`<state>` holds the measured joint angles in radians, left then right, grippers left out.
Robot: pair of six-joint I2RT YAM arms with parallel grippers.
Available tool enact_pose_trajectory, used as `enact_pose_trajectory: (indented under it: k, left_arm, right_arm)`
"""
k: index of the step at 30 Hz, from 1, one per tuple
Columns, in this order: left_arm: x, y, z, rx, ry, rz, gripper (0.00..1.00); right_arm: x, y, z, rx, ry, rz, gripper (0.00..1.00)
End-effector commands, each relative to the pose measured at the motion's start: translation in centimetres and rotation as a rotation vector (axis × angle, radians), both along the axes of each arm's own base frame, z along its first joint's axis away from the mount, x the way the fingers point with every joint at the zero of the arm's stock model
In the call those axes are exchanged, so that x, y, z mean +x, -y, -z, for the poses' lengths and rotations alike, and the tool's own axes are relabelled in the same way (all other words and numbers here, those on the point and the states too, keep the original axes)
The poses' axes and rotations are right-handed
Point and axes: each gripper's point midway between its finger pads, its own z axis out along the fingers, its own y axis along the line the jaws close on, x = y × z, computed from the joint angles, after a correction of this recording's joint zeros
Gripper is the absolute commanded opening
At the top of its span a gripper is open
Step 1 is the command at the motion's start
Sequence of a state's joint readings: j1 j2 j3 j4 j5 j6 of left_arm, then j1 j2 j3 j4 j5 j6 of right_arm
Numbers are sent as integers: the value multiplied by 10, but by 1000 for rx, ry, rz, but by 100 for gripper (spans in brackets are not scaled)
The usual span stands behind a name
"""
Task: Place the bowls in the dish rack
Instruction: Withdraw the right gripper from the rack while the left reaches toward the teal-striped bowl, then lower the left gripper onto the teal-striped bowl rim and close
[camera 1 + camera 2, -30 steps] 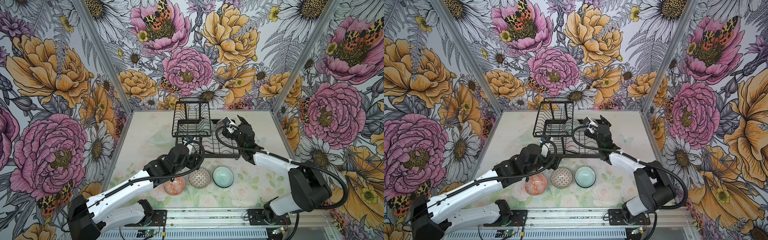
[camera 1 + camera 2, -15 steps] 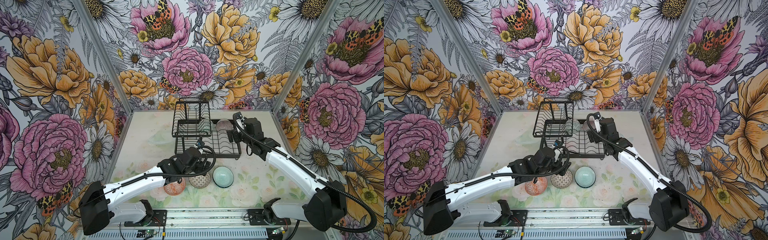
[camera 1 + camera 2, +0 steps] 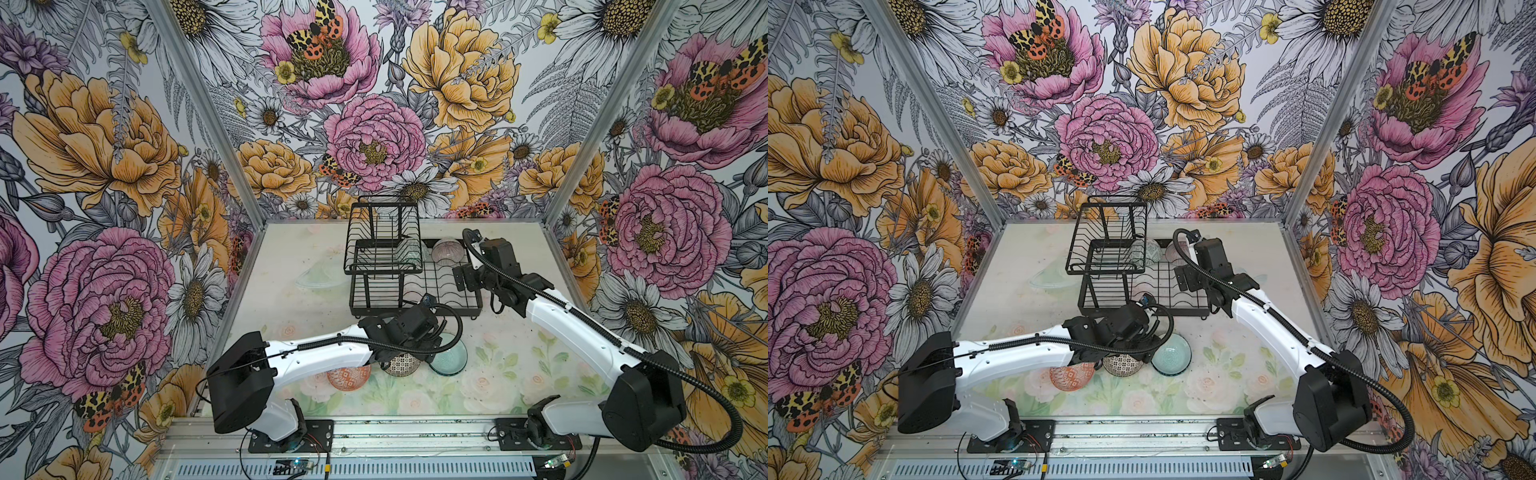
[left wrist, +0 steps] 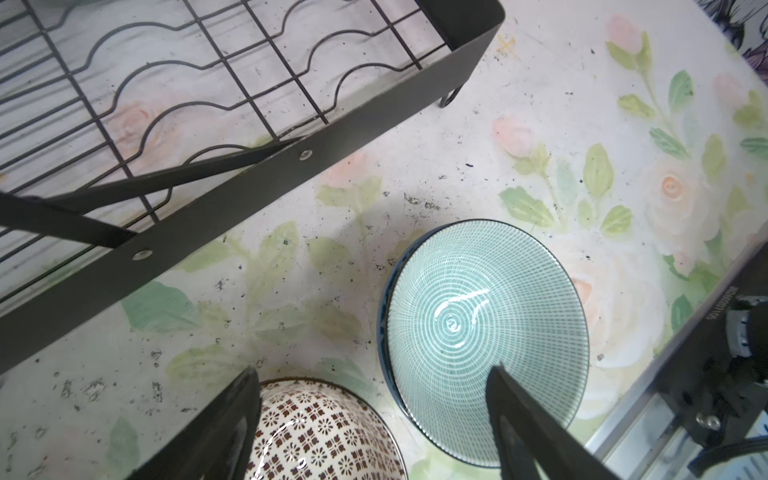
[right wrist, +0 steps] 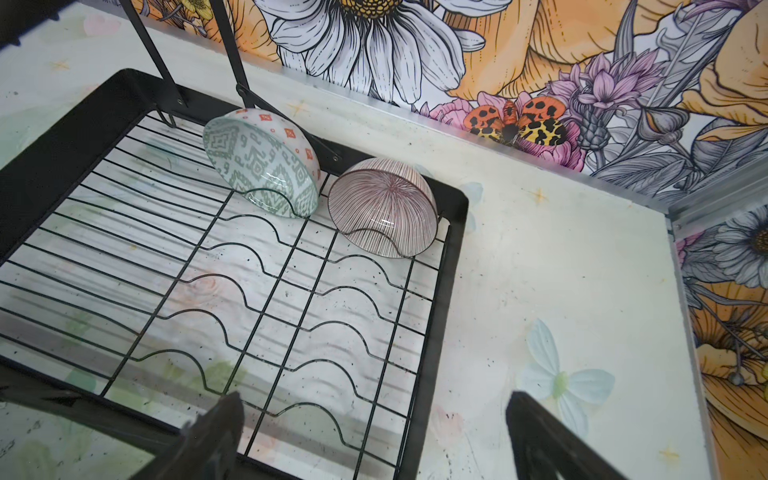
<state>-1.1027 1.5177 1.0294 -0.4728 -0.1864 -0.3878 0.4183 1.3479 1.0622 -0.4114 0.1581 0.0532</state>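
At the far middle of the table [image 3: 519, 332], the dish rack [image 3: 440, 286] stands with its raised basket [image 3: 380, 237] over the left half of the base tray [image 5: 455, 249]. Two bowls are already loaded. The grey-green bowl [image 5: 266, 166] and the pink ribbed bowl [image 5: 382, 208] stand tilted on edge, side by side in the tray's farthest row of wire humps, the pink one in the far right corner.

Three more bowls sit upright on the table in a row in front of the rack. The orange bowl [image 3: 348, 378] is on the left and the mosaic bowl [image 4: 320, 428] in the middle. The teal ringed bowl [image 4: 482, 328] is on the right, just beside the mosaic one.

The left arm [image 3: 324, 355] lies low, stretched from its base at the near edge, with its wrist bent down over this row. The left gripper [image 4: 374, 372] hangs with jaws apart and nothing held. One finger [image 4: 237, 407] is over the mosaic bowl's rim, the other over the teal bowl's hollow.

The right arm [image 3: 573, 328] reaches diagonally from the near right to the rack's right side, its wrist turned toward the tray. The right gripper [image 5: 374, 395] is spread wide and empty, above the tray's right rim. Floral walls [image 3: 374, 137] close the cell on three sides.
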Motion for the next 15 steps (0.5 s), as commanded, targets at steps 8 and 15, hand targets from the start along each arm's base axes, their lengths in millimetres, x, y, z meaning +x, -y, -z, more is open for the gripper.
enact_pose_trajectory:
  k: [8,15]
  left_arm:
    - [-5,15,19,115,-51,13,44]
    - [1,12,29,197,-27,-9,27]
  right_arm:
    - [-10,17,-4,12,17,47,100]
    - [-12,21,1,12,7,49,99]
